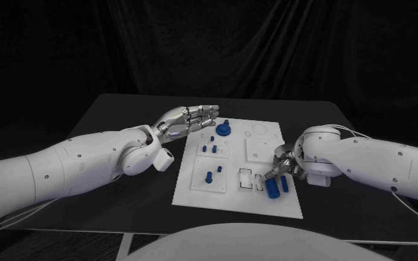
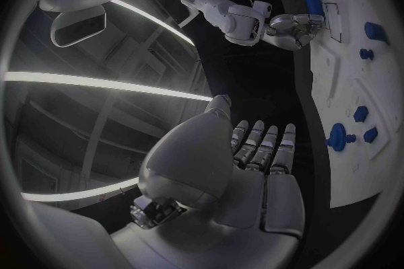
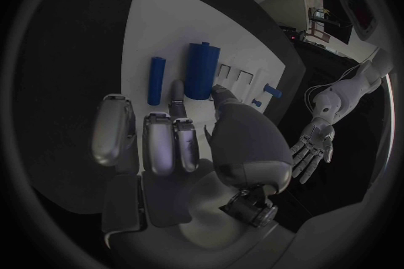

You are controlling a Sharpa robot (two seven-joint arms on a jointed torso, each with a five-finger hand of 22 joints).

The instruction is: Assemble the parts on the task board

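The white task board [image 1: 228, 196] lies in the middle of the table. My right hand [image 1: 283, 167] [image 3: 181, 148] is at its near right corner, where a thick blue cylinder [image 1: 272, 187] [image 3: 200, 70] and a thin blue cylinder [image 1: 285, 182] [image 3: 157, 79] lie side by side. Thumb and one fingertip are closing above the thick cylinder's near end, not yet holding it; the other fingers are curled. My left hand [image 1: 187, 119] [image 2: 252, 168] hovers over the board's far left corner, fingers straight and apart, holding nothing. A blue round part with a peg [image 1: 225, 129] [image 2: 339, 136] stands close by it.
Small blue pegs [image 1: 210, 148] stand in the board's left column, with another pair [image 1: 209, 177] nearer me. Empty rectangular slots [image 1: 246, 178] lie just left of the cylinders. The black table [image 1: 122, 116] reaches beyond the board on all sides.
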